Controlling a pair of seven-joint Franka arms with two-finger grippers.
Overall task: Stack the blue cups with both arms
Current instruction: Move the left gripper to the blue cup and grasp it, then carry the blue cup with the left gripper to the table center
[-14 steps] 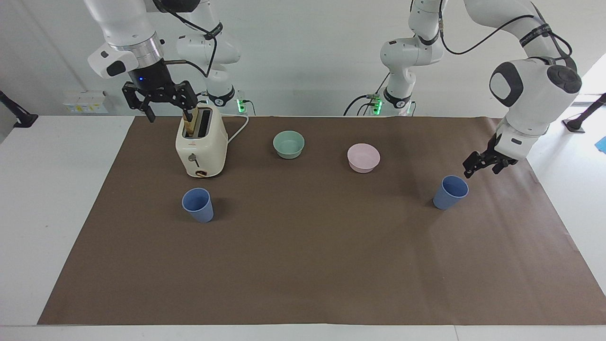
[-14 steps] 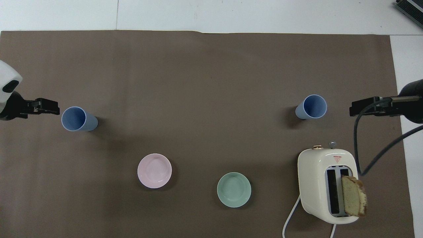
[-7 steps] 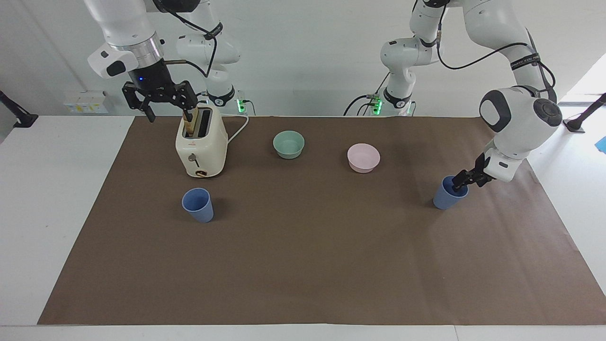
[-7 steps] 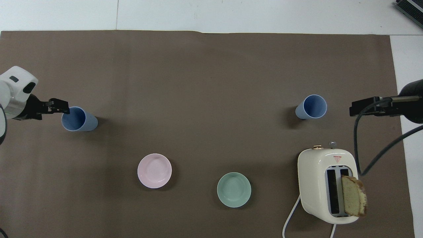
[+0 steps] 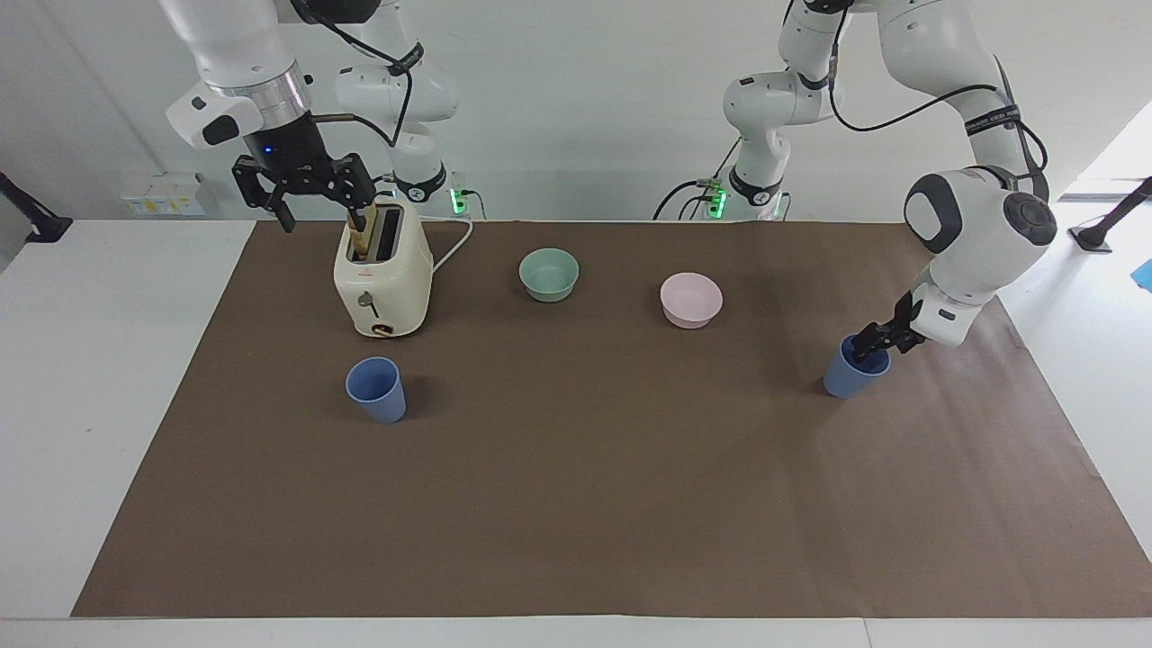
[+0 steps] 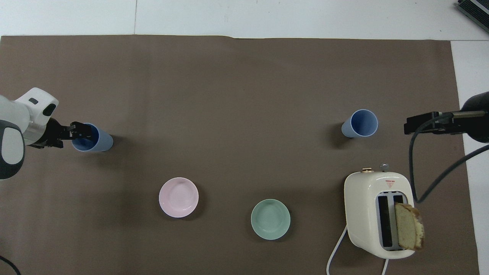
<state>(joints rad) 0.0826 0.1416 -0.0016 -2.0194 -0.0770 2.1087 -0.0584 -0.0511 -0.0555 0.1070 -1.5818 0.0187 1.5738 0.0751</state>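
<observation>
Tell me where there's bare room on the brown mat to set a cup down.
The mat lies bare between the two blue cups and from them out to its edge farthest from the robots. It is crowded nearer the robots, where the pink bowl, green bowl and toaster stand in a row.

left pincer [image 5: 871,346]: at the rim of one cup [image 5: 850,374]
right pincer [image 5: 304,191]: high over the other cup [image 5: 376,389], toaster near it
</observation>
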